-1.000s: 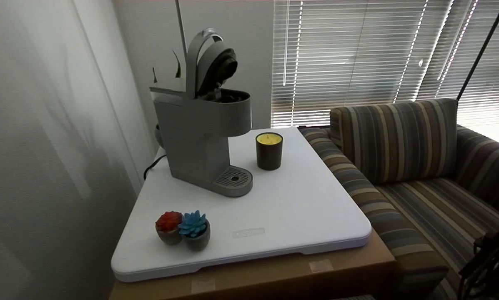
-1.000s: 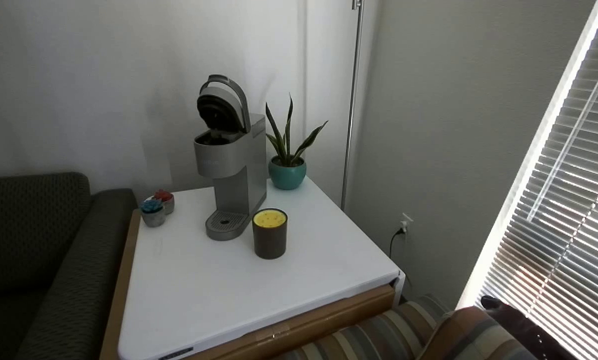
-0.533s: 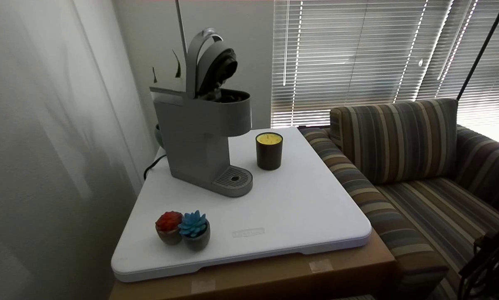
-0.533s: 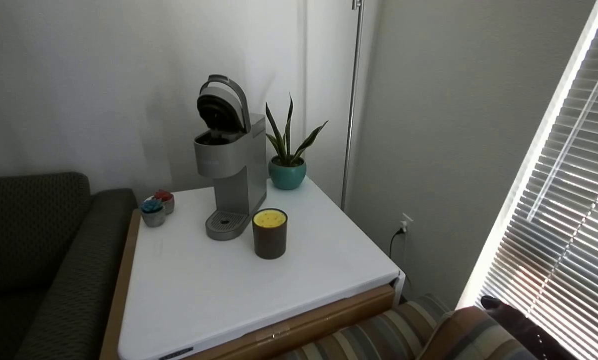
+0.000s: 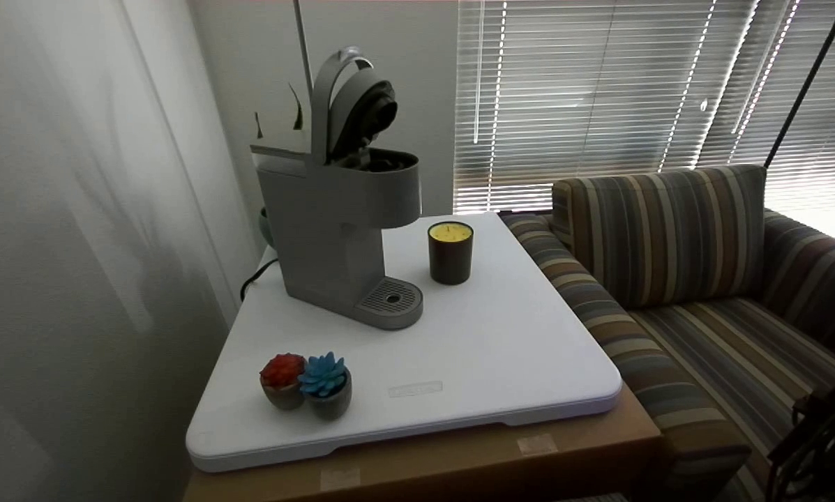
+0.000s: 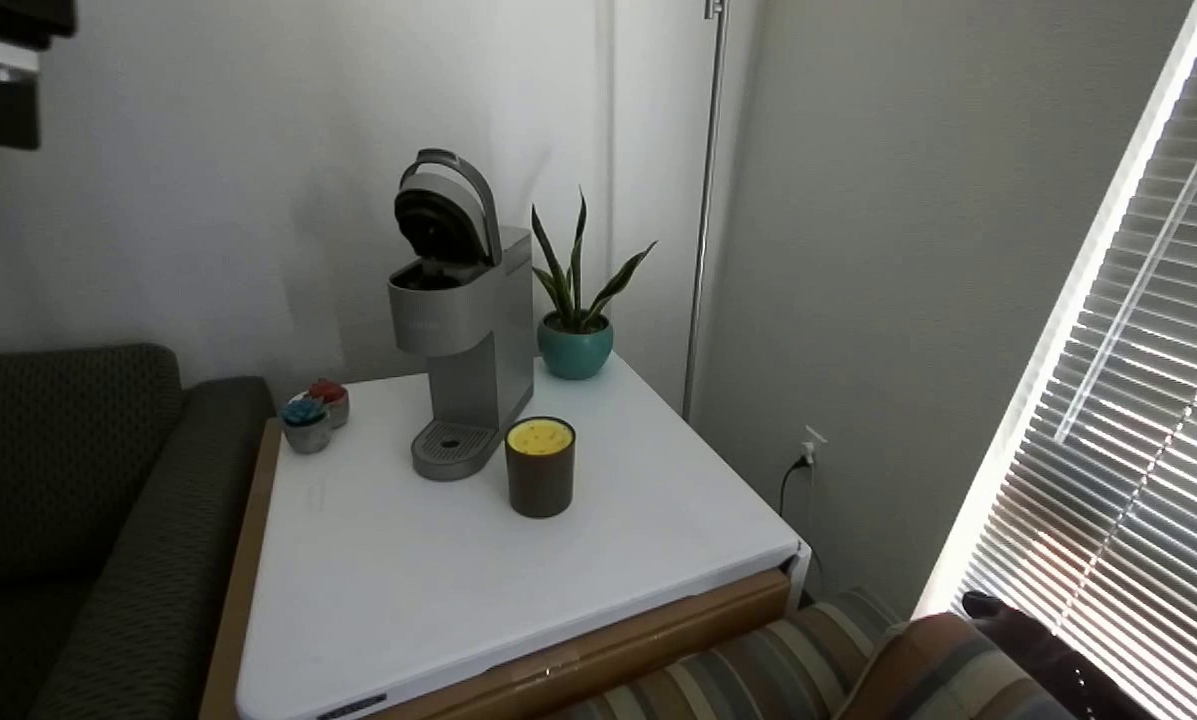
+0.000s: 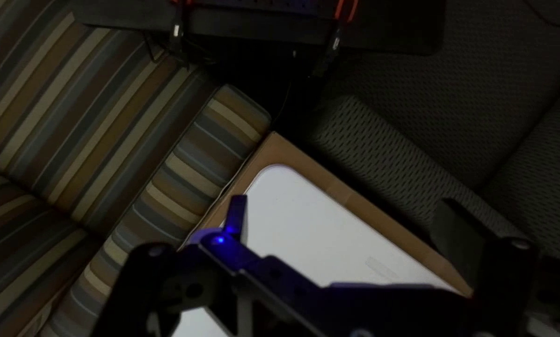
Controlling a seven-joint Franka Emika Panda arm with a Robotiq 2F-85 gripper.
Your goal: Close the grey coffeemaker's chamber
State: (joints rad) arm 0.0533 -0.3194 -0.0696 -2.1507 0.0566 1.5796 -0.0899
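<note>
The grey coffeemaker [image 5: 319, 223] stands upright on the white table and also shows in an exterior view [image 6: 513, 320]. Its chamber lid [image 5: 352, 97] is tilted up and open, with the dark inner pod holder showing; the raised lid is also seen in an exterior view [image 6: 436, 225]. My gripper [image 7: 343, 206] is open with nothing between its fingers, above the table's corner in the wrist view. A dark, blurred part of the gripper or arm [image 6: 3, 85] shows at the top left of an exterior view, high and apart from the coffeemaker. The coffeemaker is out of the wrist view.
A dark candle jar with yellow wax [image 5: 450, 258] stands beside the drip base. Red [image 5: 283, 380] and blue [image 5: 325, 390] potted succulents sit near a table [image 5: 501, 348] edge. A teal plant pot [image 6: 575, 350] stands behind the coffeemaker. Sofas [image 5: 661, 237] flank the table.
A dark part of the gripper or arm has come into the top left corner of an exterior view. The coffeemaker, its raised lid and the other objects have not moved.
</note>
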